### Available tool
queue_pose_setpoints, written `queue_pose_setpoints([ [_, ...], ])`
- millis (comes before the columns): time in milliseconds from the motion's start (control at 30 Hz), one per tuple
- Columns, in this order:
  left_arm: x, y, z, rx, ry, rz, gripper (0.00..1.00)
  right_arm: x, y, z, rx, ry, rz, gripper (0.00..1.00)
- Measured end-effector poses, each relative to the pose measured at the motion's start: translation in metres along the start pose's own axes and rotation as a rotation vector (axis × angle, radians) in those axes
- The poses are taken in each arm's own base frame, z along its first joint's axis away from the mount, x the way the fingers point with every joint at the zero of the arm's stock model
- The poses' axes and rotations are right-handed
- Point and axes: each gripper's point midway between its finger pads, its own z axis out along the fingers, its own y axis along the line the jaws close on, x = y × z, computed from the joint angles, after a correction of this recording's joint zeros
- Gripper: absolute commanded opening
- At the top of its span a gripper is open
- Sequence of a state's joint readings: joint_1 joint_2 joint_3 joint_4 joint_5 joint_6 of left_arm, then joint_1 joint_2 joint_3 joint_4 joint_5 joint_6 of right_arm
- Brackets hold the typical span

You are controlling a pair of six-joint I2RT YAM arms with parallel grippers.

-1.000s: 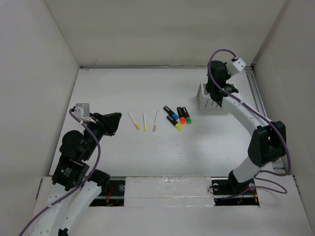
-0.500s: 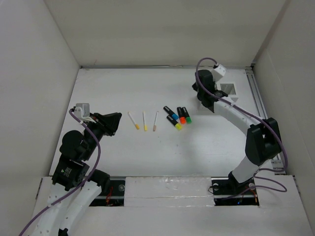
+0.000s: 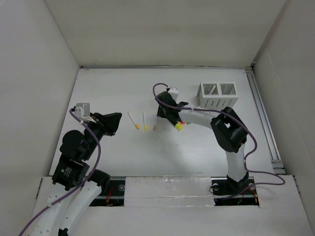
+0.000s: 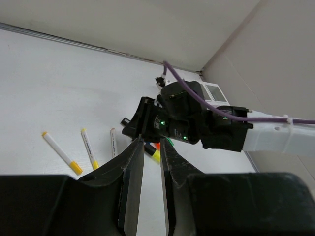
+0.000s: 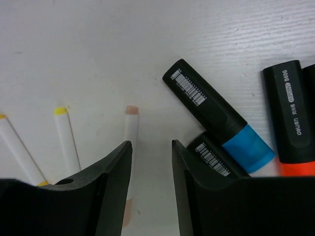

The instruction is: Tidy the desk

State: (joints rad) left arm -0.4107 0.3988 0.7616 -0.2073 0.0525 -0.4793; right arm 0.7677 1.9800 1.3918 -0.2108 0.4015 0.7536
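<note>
My right arm reaches left over the middle of the desk (image 3: pixel 147 157), wrist tipped down. Its gripper (image 5: pixel 151 147) is parted and empty above a peach-tipped pen (image 5: pixel 130 128) and a blue highlighter (image 5: pixel 216 118). My left gripper (image 4: pixel 150 142) hovers by the left edge, jaws barely apart and empty. The desk is plain matte white.
</note>
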Motion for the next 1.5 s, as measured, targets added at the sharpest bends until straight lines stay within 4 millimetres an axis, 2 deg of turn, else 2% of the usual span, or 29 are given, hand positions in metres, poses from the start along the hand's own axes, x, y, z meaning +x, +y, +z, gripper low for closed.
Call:
queue_pose_setpoints([
  [100,0.0,0.0,0.0,-0.001,0.002,0.0,0.17,0.015,-0.003,0.012,0.031,0.045,-0.032,0.44],
  [200,0.001,0.0,0.001,-0.001,0.003,0.0,0.17,0.02,0.004,0.018,0.031,0.06,-0.052,0.44],
  [367,0.001,0.0,0.001,-0.001,0.003,0.0,0.17,0.027,0.013,0.018,0.019,0.069,-0.068,0.43],
  [500,0.001,0.0,0.001,-0.001,0.003,0.0,0.17,0.027,0.014,0.017,0.017,0.069,-0.069,0.43],
  [733,0.001,0.0,0.001,-0.001,0.003,0.0,0.17,0.023,0.021,0.024,0.026,0.058,-0.072,0.3],
  [967,0.001,0.0,0.001,0.0,0.004,0.0,0.17,0.028,0.017,0.034,0.061,0.062,-0.085,0.29],
  [1100,0.001,0.0,0.0,0.001,0.004,0.0,0.17,0.028,0.015,0.036,0.071,0.061,-0.085,0.16],
  [1133,0.001,0.0,0.0,0.001,0.004,0.0,0.17,0.028,0.016,0.036,0.071,0.06,-0.084,0.09],
  [1200,0.001,0.0,0.0,0.001,0.004,0.0,0.17,0.027,0.016,0.036,0.072,0.057,-0.082,0.03],
  [1367,0.001,0.0,0.0,0.001,0.004,0.0,0.17,0.013,0.024,0.029,0.044,0.018,-0.048,0.0],
  [1500,0.001,0.0,0.0,0.001,0.004,0.0,0.17,0.004,0.016,0.013,0.036,-0.003,-0.029,0.0],
])
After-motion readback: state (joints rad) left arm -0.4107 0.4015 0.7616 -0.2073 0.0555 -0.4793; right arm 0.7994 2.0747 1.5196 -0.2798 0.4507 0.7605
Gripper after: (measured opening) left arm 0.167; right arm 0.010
